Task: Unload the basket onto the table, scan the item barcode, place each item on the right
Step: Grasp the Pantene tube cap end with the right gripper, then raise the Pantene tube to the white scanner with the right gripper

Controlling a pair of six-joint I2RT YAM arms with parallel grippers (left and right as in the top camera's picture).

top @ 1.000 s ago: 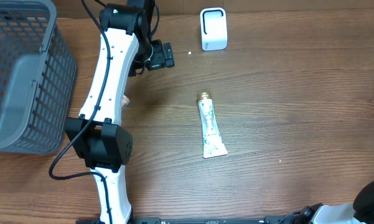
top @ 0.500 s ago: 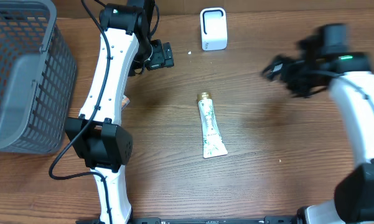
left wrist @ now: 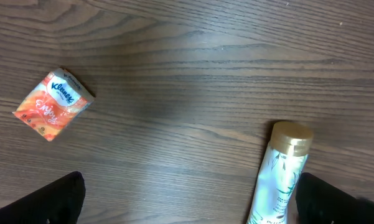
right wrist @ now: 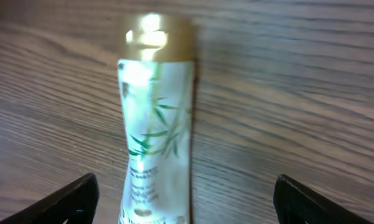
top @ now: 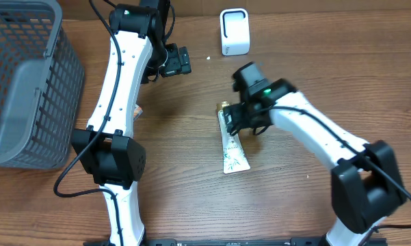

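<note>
1. The wooden tabletop (top: 342, 82) carries everything. It is flat and bare around the item, so I judge I can come straight down without bumping anything.
2. The grey basket (top: 20, 89) sits at the far left edge, well apart from the work. I leave it alone.
3. The tube (top: 234, 154), the item to scan, lies flat near the middle of the tabletop. Its gold cap (right wrist: 158, 38) points toward the back edge and its crimped end points toward me. I cannot see a barcode on the upturned face, so I expect to turn the tube once it is lifted.
4. The white scanner (top: 234, 31) stands at the back edge, beyond the cap end of the tube and apart from it.
5. My right tool (right wrist: 185, 199) hangs released over the upper body of the tube, one finger on either side and neither touching it. To do the pickup well, I should:
   - centre the tube between the fingers, since it sits a little toward one of them;
   - lower until I am close to the wood;
   - close across the firm part below the cap, gently, because a soft tube squashes.
6. My left tool (left wrist: 193, 202) is also released and empty, parked high at the back left.
7. A small orange tissue packet (left wrist: 52, 104) lies to the left, well clear of the tube.
</note>
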